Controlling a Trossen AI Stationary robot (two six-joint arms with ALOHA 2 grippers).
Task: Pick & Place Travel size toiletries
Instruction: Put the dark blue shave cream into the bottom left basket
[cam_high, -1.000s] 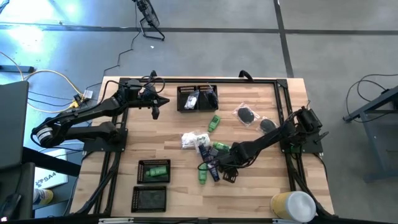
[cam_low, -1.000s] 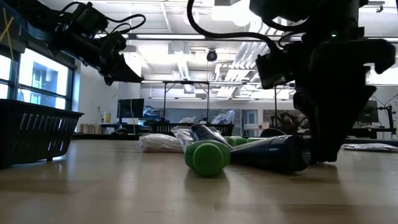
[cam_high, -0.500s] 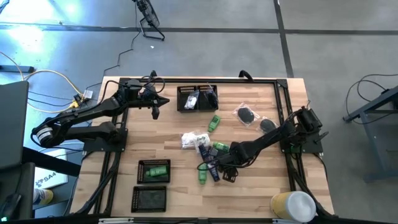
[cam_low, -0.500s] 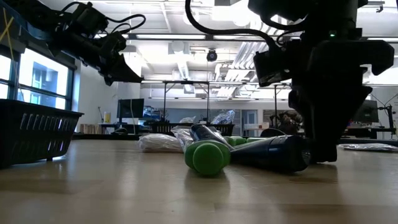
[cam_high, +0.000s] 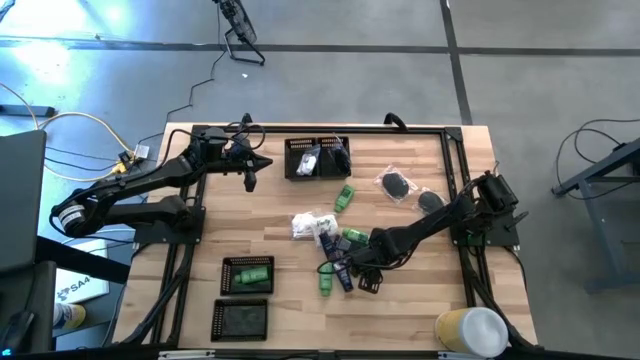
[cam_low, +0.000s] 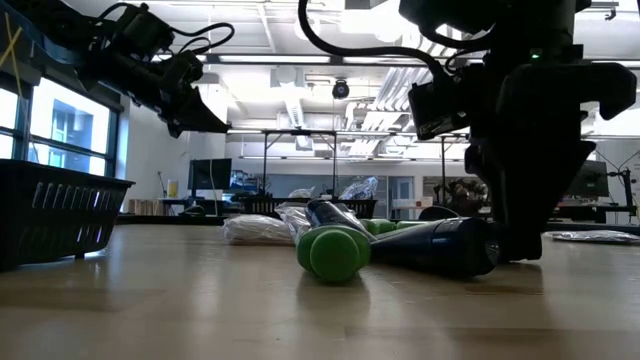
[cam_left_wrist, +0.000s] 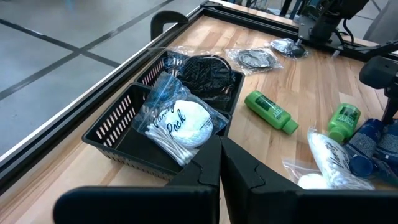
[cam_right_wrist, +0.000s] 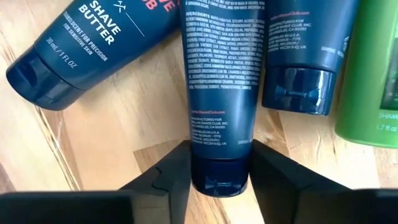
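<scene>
Several travel size toiletries lie in a heap mid-table: dark navy tubes (cam_right_wrist: 217, 81), green tubes (cam_high: 326, 281) and white crinkly packets (cam_high: 305, 225). My right gripper (cam_high: 352, 272) reaches down into the heap and is shut on the middle navy tube (cam_low: 440, 247). Another green tube (cam_high: 344, 196) lies alone on the wood. Two clear bags with dark round pieces (cam_high: 398, 184) lie flat at the far right. My left gripper (cam_high: 250, 178) hovers shut at the far left, beside a black tray (cam_left_wrist: 118, 134) holding packets. My right gripper pinches the middle navy tube between its two fingers (cam_right_wrist: 174, 171) at the cap end (cam_right_wrist: 217, 155), one finger on each side. The fingers come from above, pointing down, across the tube. The tube lies flat on the table between two other navy tubes.
Two black mesh trays stand near the front left, one (cam_high: 247, 273) holding a green tube, the other (cam_high: 240, 318) just in front of it. A yellow and white cup (cam_high: 470, 330) stands at the front right corner. Black rails (cam_high: 455, 180) run along the table's sides.
</scene>
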